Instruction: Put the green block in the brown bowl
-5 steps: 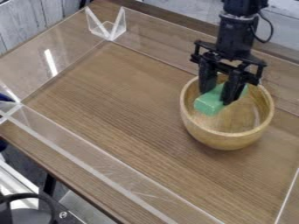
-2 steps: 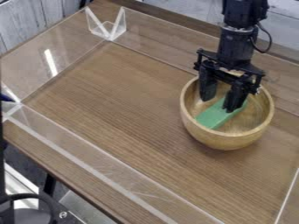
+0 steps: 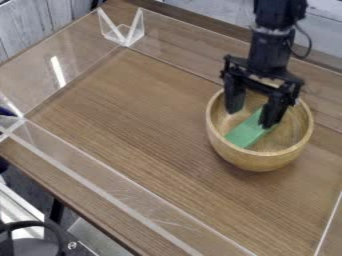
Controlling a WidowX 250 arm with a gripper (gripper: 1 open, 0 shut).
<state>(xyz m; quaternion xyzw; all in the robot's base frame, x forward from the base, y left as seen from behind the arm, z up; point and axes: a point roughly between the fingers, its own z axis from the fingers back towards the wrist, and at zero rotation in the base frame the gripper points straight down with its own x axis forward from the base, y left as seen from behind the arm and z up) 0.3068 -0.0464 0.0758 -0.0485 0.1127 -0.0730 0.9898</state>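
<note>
The green block [image 3: 246, 132] lies tilted inside the brown bowl [image 3: 257, 152], leaning toward the far inner wall. My gripper [image 3: 258, 108] hangs over the bowl, pointing nearly straight down. Its black fingers [image 3: 235, 98] are spread wide on either side of the block's upper end, open and not pinching it. The block's top end is partly hidden behind the fingers.
The bowl sits at the right of a wooden table [image 3: 134, 120] ringed by low clear plastic walls [image 3: 80, 165]. A clear bracket [image 3: 120, 28] stands at the far left corner. A black wheel [image 3: 34, 240] shows below the table's front edge.
The fingers have spread apart and let go of the green block, which dropped from its raised, held position and now rests slanted in the bowl. The arm itself barely moved.
</note>
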